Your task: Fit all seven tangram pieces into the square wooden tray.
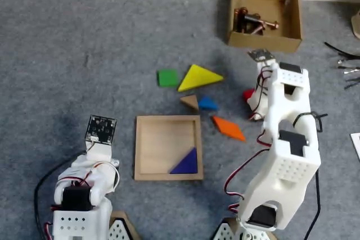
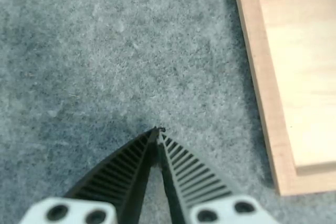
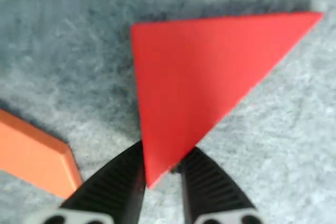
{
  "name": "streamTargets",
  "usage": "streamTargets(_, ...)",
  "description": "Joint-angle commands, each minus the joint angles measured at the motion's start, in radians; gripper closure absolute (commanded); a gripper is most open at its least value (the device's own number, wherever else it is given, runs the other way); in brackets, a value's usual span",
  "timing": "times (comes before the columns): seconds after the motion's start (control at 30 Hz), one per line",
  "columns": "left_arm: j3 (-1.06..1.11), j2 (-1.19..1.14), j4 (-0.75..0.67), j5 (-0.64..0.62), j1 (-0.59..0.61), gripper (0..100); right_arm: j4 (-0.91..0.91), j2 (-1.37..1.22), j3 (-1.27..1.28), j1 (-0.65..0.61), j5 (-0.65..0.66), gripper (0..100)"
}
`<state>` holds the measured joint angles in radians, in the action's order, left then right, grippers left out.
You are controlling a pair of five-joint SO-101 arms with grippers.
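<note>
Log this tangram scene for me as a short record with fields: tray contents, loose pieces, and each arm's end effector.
Tray: wooden tray holds one dark blue triangle
Loose on carpet: green square, yellow triangle, brown triangle, blue piece, orange parallelogram
Left end effector: shut, empty, over carpet beside the tray
Right end effector: shut on red triangle, at its corner

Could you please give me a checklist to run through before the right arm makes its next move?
1. Red triangle in right gripper: ok, though only one corner is clamped.
2. Triangle lifted off the carpet: cannot tell.
3. Room in wooden tray: ok, just the blue triangle in one corner.
4. Left gripper clear of tray: ok, shut beside it.
5. Path to tray: not ok, orange piece lies between.
</note>
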<state>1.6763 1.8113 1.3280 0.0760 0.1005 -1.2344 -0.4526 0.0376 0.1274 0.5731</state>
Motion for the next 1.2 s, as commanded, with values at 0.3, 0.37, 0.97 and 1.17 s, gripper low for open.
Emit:
streamTargets(0.3, 0.019, 0.007, 0.005, 0.005, -0.013, 99, -0.024, 0.133, -0.024, -0.001, 0.012, 99.5)
streamTargets(0.37, 0.019, 0.007, 0.005, 0.005, -0.013, 99, -0.022, 0.157, -0.031, -0.001, 0.012, 99.2)
streamTargets(0.97, 0.019, 0.007, 0.005, 0.005, -0.013, 99, 0.036, 0.259, -0.027, -0.027, -0.012, 83.8)
streamTargets(1.17, 0.019, 0.007, 0.005, 0.005, -0.013, 99, 0.056, 0.259, -0.033, -0.036, -0.078, 83.5)
